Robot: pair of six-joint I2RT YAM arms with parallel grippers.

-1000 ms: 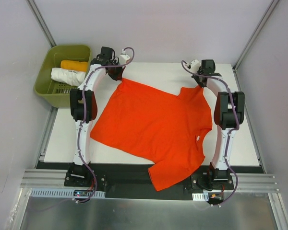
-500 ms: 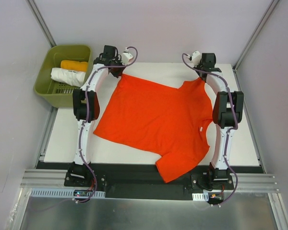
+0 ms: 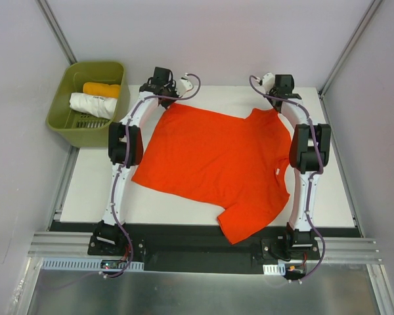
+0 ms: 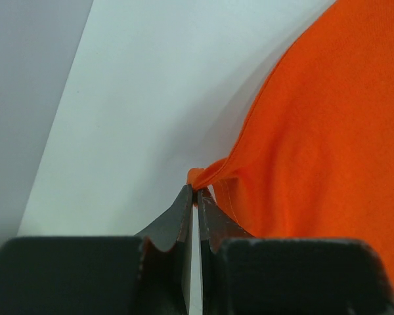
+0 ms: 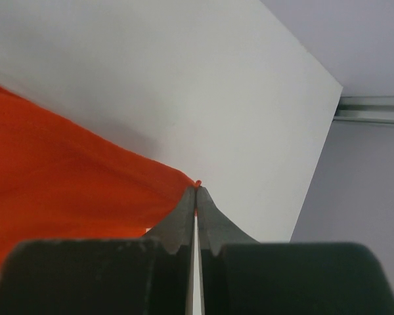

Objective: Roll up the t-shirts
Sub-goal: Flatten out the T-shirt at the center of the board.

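The red-orange t-shirt (image 3: pixel 217 161) lies spread across the white table, one sleeve hanging over the front edge. My left gripper (image 3: pixel 165 102) is shut on the shirt's far left corner; the left wrist view shows the pinched cloth (image 4: pixel 207 176) at my fingertips (image 4: pixel 184 207). My right gripper (image 3: pixel 276 108) is shut on the far right corner; the right wrist view shows the shirt's corner (image 5: pixel 177 178) between my closed fingertips (image 5: pixel 207 203). A rolled white t-shirt (image 3: pixel 93 104) and a rolled yellow-orange t-shirt (image 3: pixel 102 89) lie in the green basket.
The green basket (image 3: pixel 60 121) stands on the table's far left corner. The white table (image 3: pixel 217 95) ends close behind both grippers. Grey walls enclose the back and sides. A black strip and metal rail run along the front by the arm bases.
Both grippers have pulled the shirt toward the back and slightly right. The cloth has stretched flatter and less of the sleeve hangs over the front edge.
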